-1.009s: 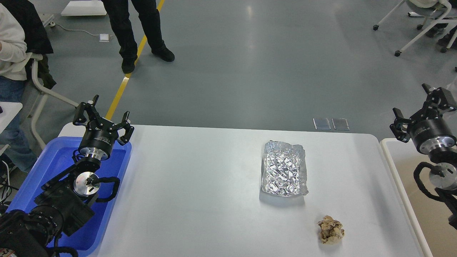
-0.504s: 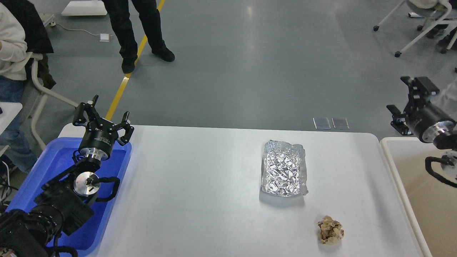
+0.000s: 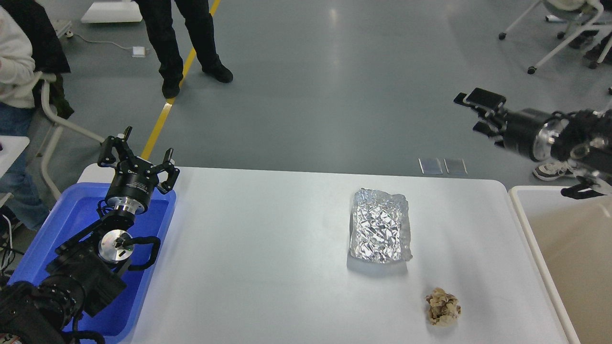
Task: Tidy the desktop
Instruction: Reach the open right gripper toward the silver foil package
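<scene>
The white desktop (image 3: 267, 248) fills the middle of the head view. A crumpled sheet of silver foil (image 3: 380, 225) lies on its right half. A crumpled brown paper ball (image 3: 443, 307) lies near the front right. My left gripper (image 3: 138, 155) is open and empty, held above the far end of the blue tray (image 3: 76, 215). My right gripper (image 3: 478, 113) is open and empty. It points left, raised beyond the desktop's far right corner, well away from the foil and the ball.
A white-rimmed beige tray (image 3: 573, 258) stands to the right of the desktop. My left arm lies over the blue tray. A person's legs (image 3: 186, 43) stand on the floor behind, and another person sits at far left. Wheeled chairs (image 3: 564, 33) stand at the back right.
My right arm has swung up and to the left, and its gripper has turned from pointing up to pointing left. The left arm, foil and paper ball have not moved.
</scene>
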